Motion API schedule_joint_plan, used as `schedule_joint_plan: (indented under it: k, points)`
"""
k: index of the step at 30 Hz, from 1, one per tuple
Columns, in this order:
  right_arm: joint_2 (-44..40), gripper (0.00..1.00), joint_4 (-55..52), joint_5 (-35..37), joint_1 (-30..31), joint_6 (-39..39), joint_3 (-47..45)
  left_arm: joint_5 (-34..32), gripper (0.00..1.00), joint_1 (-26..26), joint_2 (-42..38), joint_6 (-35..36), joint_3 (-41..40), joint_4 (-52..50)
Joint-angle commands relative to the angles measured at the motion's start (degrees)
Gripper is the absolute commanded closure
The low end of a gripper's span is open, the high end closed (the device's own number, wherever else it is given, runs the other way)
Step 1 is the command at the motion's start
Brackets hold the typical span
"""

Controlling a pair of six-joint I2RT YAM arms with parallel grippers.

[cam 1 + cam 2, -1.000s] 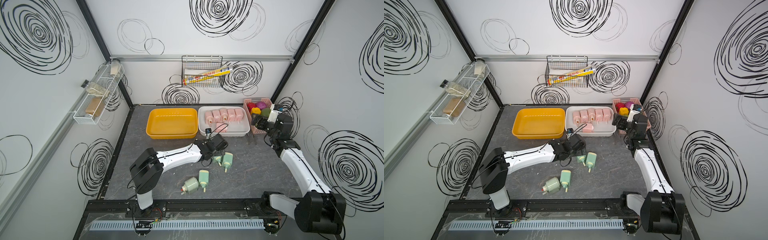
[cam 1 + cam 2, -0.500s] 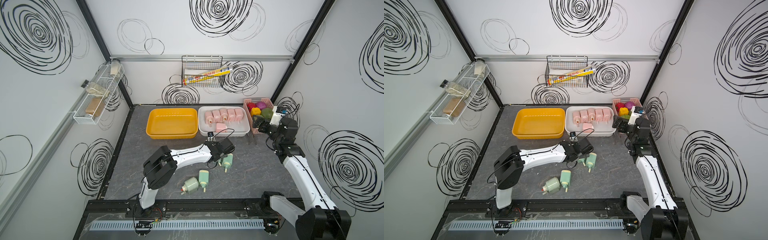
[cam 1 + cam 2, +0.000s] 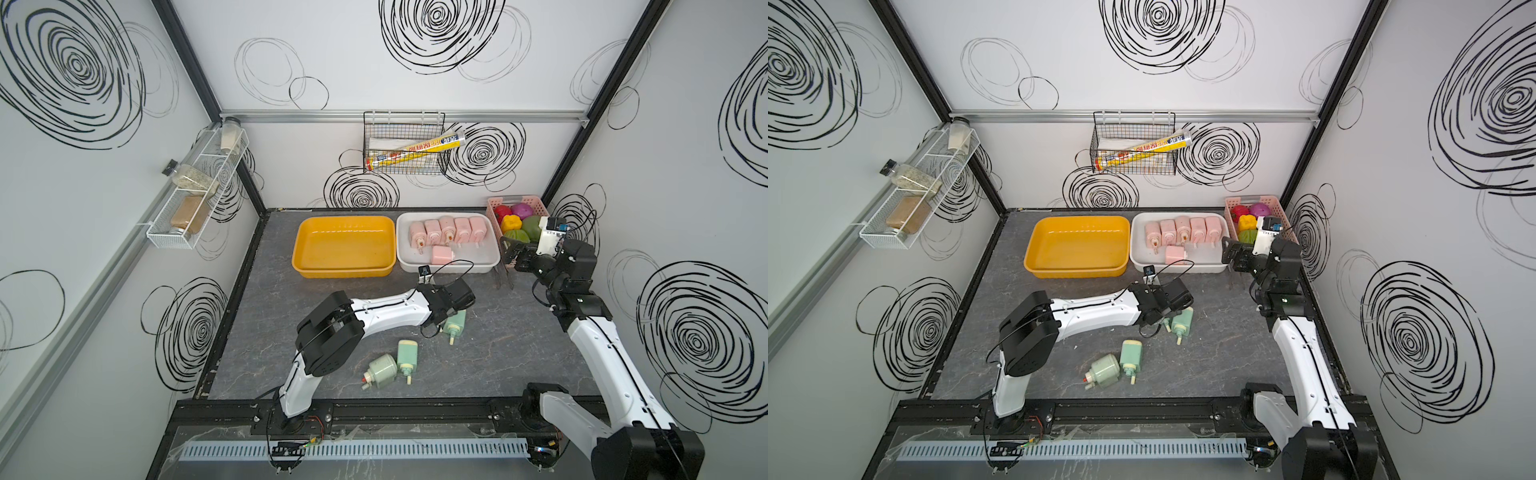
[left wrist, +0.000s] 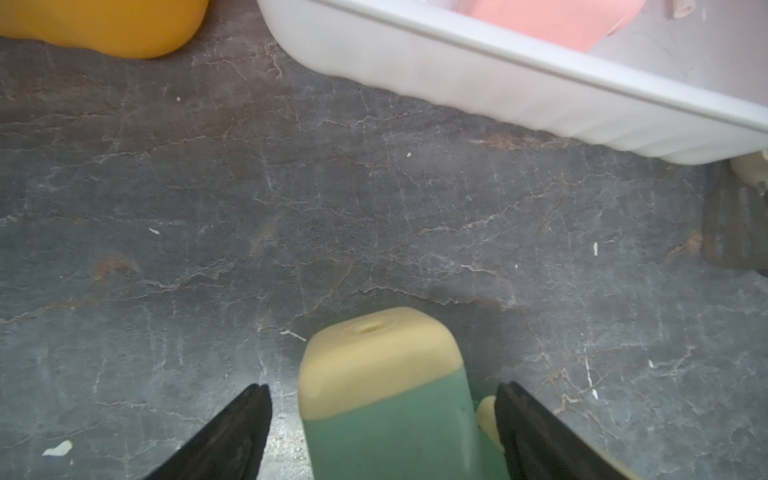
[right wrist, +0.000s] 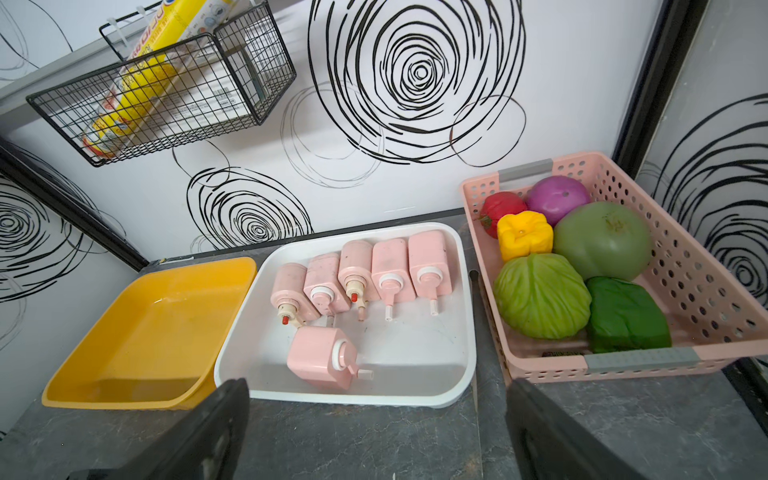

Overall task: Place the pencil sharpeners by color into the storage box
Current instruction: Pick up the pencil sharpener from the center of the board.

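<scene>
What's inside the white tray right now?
The white tray holds six pink sharpeners: five in a back row, one lying alone in front. Only the floor beneath them is covered.

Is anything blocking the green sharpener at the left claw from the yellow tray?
Nothing visible. Only bare table lies between the green sharpener and the yellow tray; the white tray sits beside that path.
</scene>
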Motion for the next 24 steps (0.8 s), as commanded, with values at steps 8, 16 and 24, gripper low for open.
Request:
schedule_joint_plan:
  k: [8,16,24]
  points:
    - [-0.8,0.00,-0.3,0.0,0.3,-0.9,-0.2,-2.1,0.21,-0.5,1.5,-1.3,1.5,-1.0]
    - [0.1,0.00,-0.7,0.2,0.3,-0.9,0.0,-1.9,0.24,-0.4,1.8,-1.0,1.0,-1.1]
    - [0.5,0.00,-1.1,1.9,0.4,-0.9,0.1,-1.7,0.32,-0.4,1.5,-0.2,0.7,-1.2]
